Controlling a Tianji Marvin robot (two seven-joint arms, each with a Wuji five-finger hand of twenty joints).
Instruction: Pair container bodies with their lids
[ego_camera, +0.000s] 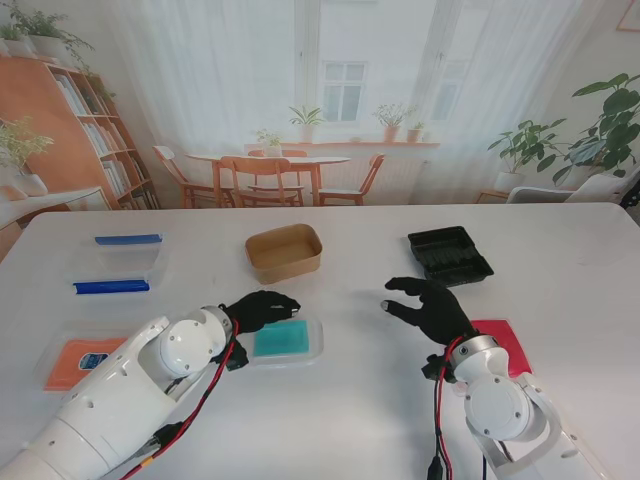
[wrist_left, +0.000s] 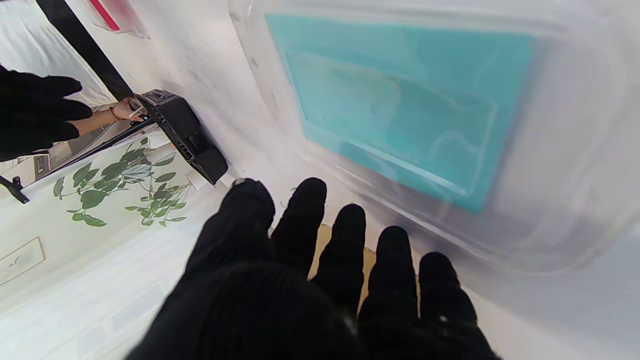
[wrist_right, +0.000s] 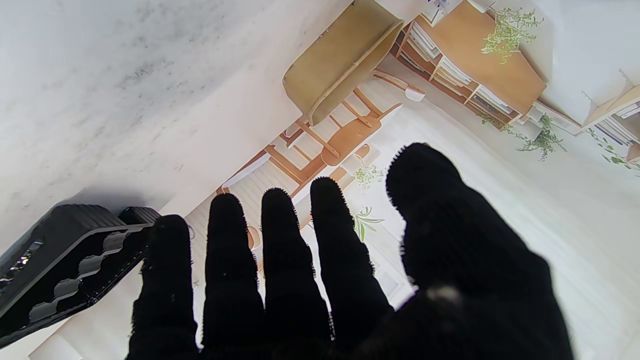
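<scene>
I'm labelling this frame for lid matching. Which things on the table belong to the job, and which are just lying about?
Job:
brown tub
black tray
clear blue-clipped box
teal lid
orange lid
red lid

Lying about:
none that I can make out; only the white table itself.

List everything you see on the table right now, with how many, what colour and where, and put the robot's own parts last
Clear container with blue clips: 1, far left.
Brown paper box: 1, tan, far centre.
Black tray: 1, far right.
Orange lid: 1, near left edge.
Teal lid: 1, clear rim, near centre, beside left hand.
Red lid: 1, near right, partly behind right arm.
Table: 1, white.
Left hand: 1, black glove, open, at the teal lid's edge.
Right hand: 1, black glove, open, nearer to me than the black tray.
</scene>
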